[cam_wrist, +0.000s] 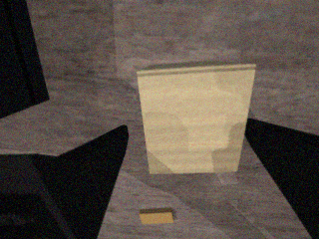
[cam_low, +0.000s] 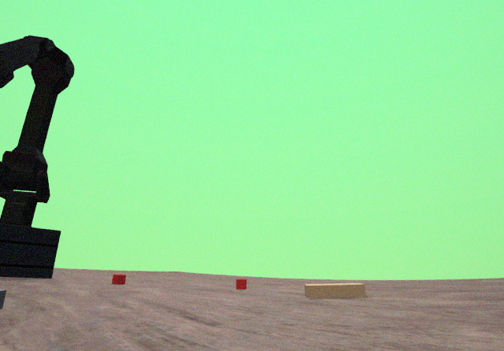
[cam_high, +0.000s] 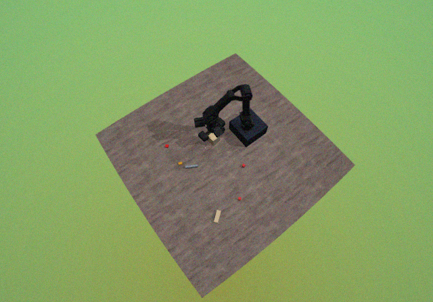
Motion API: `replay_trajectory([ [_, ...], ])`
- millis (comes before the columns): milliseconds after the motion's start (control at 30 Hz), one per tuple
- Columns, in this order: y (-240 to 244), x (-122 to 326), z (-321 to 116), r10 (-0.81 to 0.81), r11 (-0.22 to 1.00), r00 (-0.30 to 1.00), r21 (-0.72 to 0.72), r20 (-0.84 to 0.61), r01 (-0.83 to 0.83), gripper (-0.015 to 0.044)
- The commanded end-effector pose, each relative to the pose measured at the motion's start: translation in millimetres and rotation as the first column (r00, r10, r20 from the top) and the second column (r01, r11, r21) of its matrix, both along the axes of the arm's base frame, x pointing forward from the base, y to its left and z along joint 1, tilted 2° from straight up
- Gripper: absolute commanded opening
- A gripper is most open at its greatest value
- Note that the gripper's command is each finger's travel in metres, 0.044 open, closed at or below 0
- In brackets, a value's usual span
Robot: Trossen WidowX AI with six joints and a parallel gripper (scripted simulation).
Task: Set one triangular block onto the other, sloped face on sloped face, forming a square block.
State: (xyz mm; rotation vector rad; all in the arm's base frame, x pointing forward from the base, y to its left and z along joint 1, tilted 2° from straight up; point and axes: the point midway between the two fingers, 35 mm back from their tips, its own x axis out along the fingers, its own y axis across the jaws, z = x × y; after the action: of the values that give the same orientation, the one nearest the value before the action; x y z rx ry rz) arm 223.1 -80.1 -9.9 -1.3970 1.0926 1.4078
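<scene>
A pale block stands on the table below my hand, with a flat, square-looking top face. A thin line runs along its far edge in the wrist view; this looks like the two triangular blocks together, but the sloped faces are hidden and I cannot tell how well the ends meet. My gripper is open around it. A gap shows beside the left finger; the right finger looks very near the block's right side, and I cannot tell if it touches. The exterior view does not show the block or gripper.
A pale bar lies far off. Red cubes stand between, another red cube at the left. An orange block lies near a blue-grey bar.
</scene>
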Motion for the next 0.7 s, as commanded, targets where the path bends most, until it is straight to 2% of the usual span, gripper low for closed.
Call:
replay_trajectory([
  [0,-2.3,8.2,32.4,0.0,1.0,1.0,-0.005,0.015,0.0,0.044],
  [167,0.5,3.3,103.9,0.0,1.0,1.0,-0.005,0.015,0.0,0.044],
  [667,-1.3,8.1,105.2,0.003,1.0,0.999,-0.015,0.044,-0.003,0.044],
])
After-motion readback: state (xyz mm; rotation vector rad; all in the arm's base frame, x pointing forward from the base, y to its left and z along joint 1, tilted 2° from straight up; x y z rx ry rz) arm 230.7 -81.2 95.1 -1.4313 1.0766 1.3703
